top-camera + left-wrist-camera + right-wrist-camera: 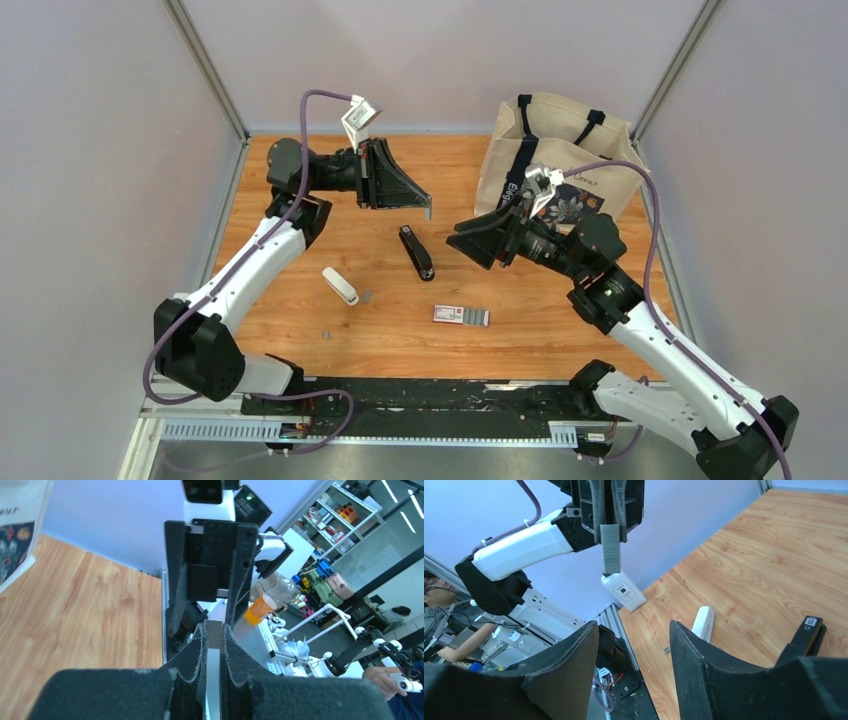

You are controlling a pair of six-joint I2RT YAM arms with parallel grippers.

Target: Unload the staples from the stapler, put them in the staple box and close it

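My left gripper (424, 201) is raised above the table's back middle and is shut on a silvery strip of staples (213, 680). The strip pokes out past the fingertips, and it also shows in the right wrist view (611, 547). My right gripper (462, 243) is open and empty, facing the left gripper a short way off; its jaws stand wide apart in its own view (634, 630). The black stapler (417, 252) lies on the table between and below the grippers, and also shows in the right wrist view (806, 635). Small loose staple bits (367, 296) lie on the wood.
A white stapler-shaped object (340, 285) lies left of the black stapler. A small red-and-white box (460, 315) lies near the front middle. A beige tote bag (560, 160) stands at the back right behind my right arm. Another staple bit (326, 333) lies near the front left.
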